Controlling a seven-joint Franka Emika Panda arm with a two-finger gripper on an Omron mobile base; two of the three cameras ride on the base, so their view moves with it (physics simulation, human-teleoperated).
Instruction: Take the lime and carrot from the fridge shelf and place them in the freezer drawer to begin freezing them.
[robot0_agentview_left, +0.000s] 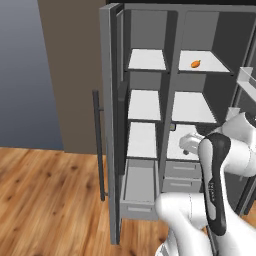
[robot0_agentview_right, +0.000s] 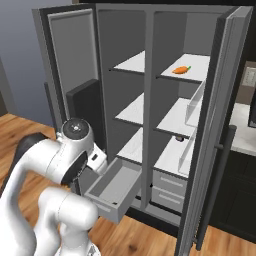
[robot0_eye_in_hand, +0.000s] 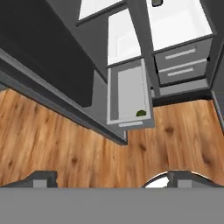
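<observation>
The carrot (robot0_agentview_left: 196, 63) (robot0_agentview_right: 182, 70), a small orange stub, lies on the fridge shelf (robot0_agentview_left: 214, 64) (robot0_agentview_right: 200, 61) at the top of the right column. The freezer drawer (robot0_agentview_left: 140, 183) (robot0_agentview_right: 108, 189) (robot0_eye_in_hand: 127, 89) is pulled out under the left column. Inside it the lime (robot0_eye_in_hand: 141, 113), a small dark green ball, rests by the front right corner in the hand view. My gripper (robot0_eye_in_hand: 116, 178) is open and holds nothing. It hangs in front of the fridge, above the wooden floor, well short of the drawer's front.
Both fridge doors (robot0_agentview_left: 111, 100) (robot0_agentview_right: 216, 125) stand open at either side. Two shallow drawers (robot0_agentview_left: 183, 170) (robot0_agentview_right: 170, 183) (robot0_eye_in_hand: 181, 54) sit shut under the right column. A small dark item (robot0_agentview_right: 178, 136) lies on the lowest right shelf. Bare wooden floor (robot0_agentview_left: 45, 195) spreads left.
</observation>
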